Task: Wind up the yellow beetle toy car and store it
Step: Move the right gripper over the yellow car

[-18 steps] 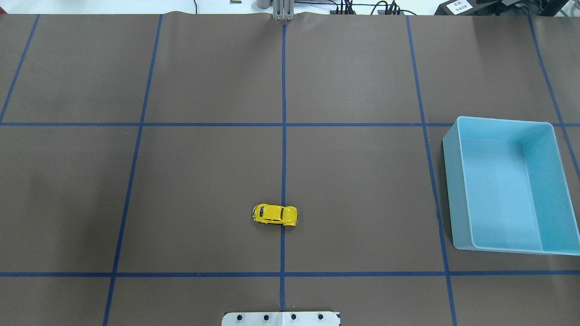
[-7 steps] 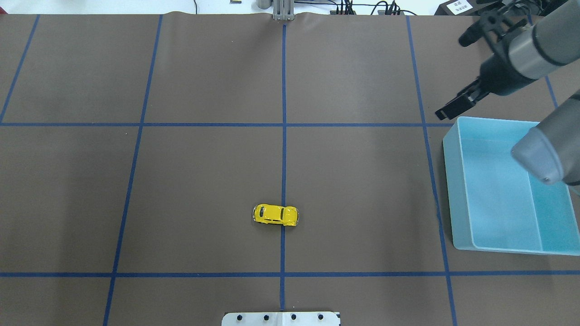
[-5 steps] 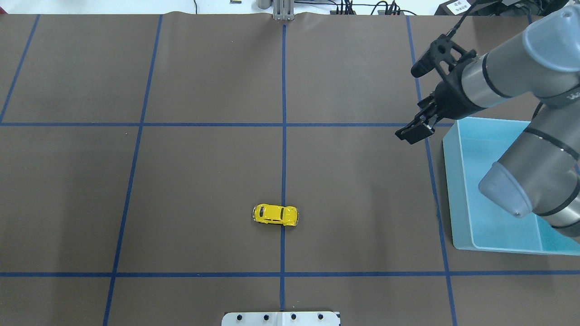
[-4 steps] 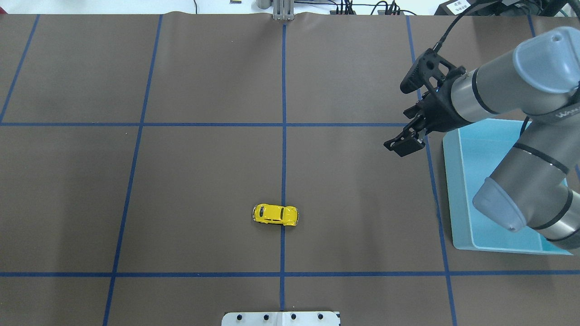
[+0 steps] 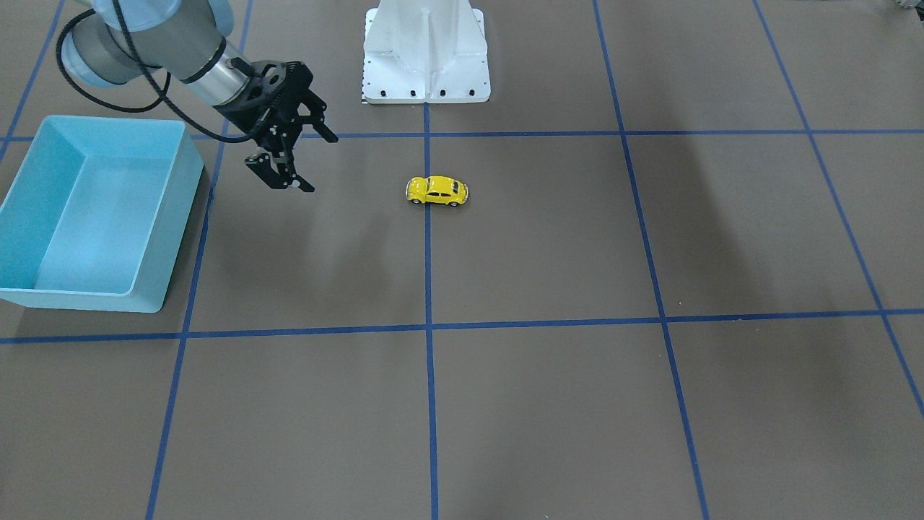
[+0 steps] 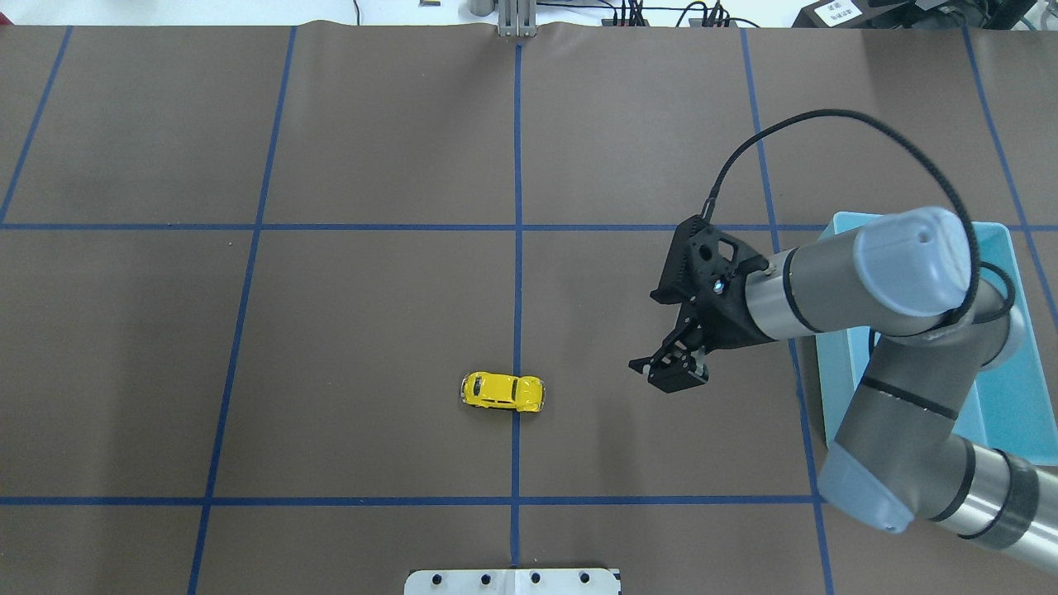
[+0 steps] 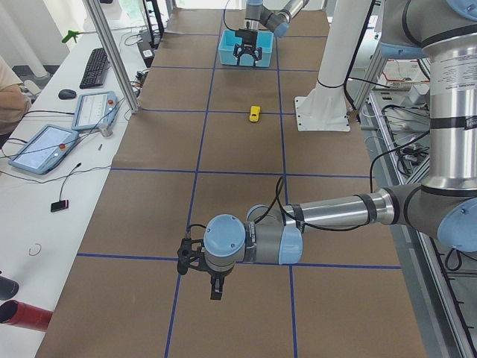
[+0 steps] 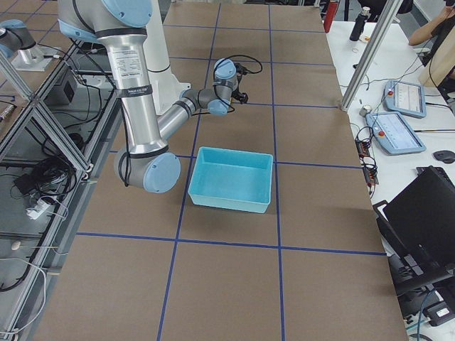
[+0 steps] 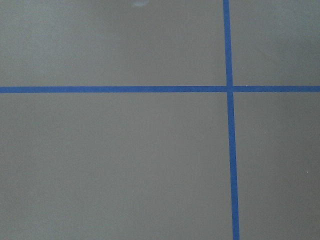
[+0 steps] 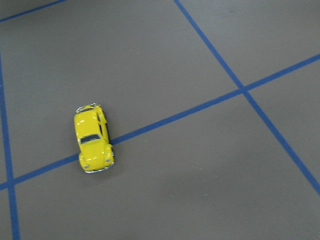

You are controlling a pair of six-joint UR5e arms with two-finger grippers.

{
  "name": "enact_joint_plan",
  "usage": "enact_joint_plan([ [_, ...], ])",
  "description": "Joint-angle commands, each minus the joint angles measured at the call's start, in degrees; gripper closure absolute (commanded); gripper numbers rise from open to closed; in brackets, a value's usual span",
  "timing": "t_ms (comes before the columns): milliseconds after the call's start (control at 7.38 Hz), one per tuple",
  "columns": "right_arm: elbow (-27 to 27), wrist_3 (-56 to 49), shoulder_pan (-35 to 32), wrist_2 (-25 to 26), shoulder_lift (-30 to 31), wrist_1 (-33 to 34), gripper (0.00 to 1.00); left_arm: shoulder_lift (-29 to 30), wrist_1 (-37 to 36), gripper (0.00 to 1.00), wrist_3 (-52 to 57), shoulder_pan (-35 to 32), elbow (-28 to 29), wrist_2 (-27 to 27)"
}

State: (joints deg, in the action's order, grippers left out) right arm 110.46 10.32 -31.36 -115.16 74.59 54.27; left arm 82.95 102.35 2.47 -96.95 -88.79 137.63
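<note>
Brown gridded table (image 6: pixel 372 330): your right gripper (image 6: pixel 671 373) hangs released; yellow beetle toy car (image 6: pixel 502 392) well apart ahead, blue bin (image 5: pixel 184 217) edge behind.

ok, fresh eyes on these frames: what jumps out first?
The yellow beetle toy car, tiny and bright, sits alone on the brown mat, across the centre blue tape line. Next comes the right pincer, open, hanging above the mat between the car and the light blue bin, touching neither.
</note>
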Motion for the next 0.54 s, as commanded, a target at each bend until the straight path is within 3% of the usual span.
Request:
enact_joint_plan([
  [0,-4.4,0.1,5.3,1.2,-7.2,5.2,0.01,-0.2,0.0,0.0,-0.1,-0.1,-0.1,0.1],
  [271,-6.4,0.7,10.1,7.0,-11.7,8.8,0.01,-0.3,0.0,0.0,-0.2,0.0,0.0,0.1],
  [407,-7.3,0.7,10.5,7.5,-13.2,9.2,0.01,-0.2,0.0,0.0,-0.2,0.0,0.0,0.1],
])
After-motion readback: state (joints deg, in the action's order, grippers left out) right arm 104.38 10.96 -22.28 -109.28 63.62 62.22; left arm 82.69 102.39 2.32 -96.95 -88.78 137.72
